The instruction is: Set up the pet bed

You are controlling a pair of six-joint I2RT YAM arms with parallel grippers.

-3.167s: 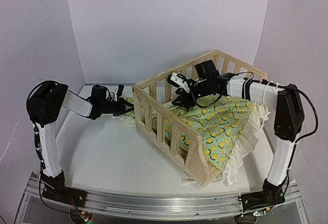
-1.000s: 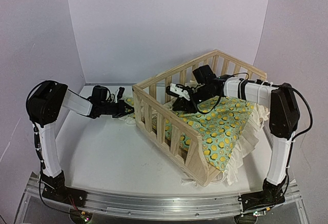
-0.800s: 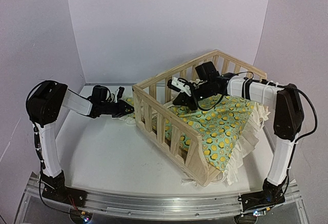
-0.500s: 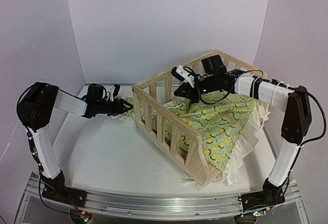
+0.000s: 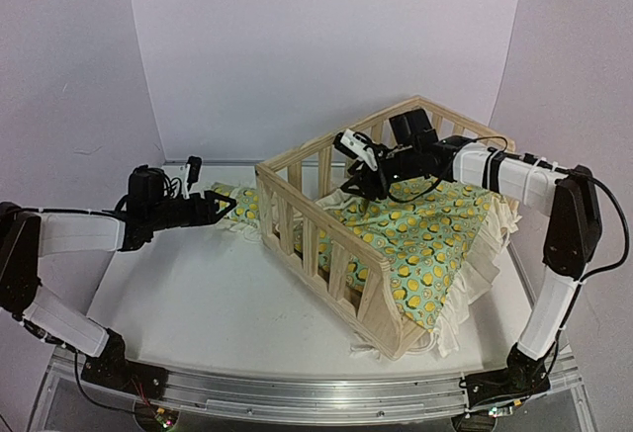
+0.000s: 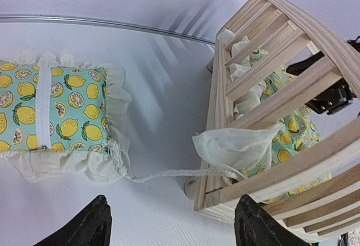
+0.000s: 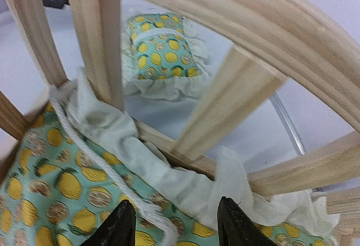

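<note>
Both my left gripper [image 6: 173,215] and right gripper [image 7: 175,212] gape empty, the ruffled lemon-print cushion [image 5: 425,244] lying in the slatted pine frame [image 5: 297,216] — I reckon the small matching pillow [image 6: 56,111] wants fetching next.

The pet bed frame [image 5: 384,321] is pale bare wood, smooth and matt. Its cushion [image 5: 435,244] and pillow [image 6: 67,108] are soft printed cloth with cream ruffles. The table [image 5: 218,294] looks smooth, matt white.

Pine frame [image 5: 315,222] is sitting upright, skewed on the table [image 5: 218,303] – lemon-print cushion [image 5: 427,239] is lying inside, cream ruffle spilling over the low right side. Matching pillow [image 6: 56,110] is lying flat just outside the left slats – white cord [image 6: 169,174] trailing between them.
</note>
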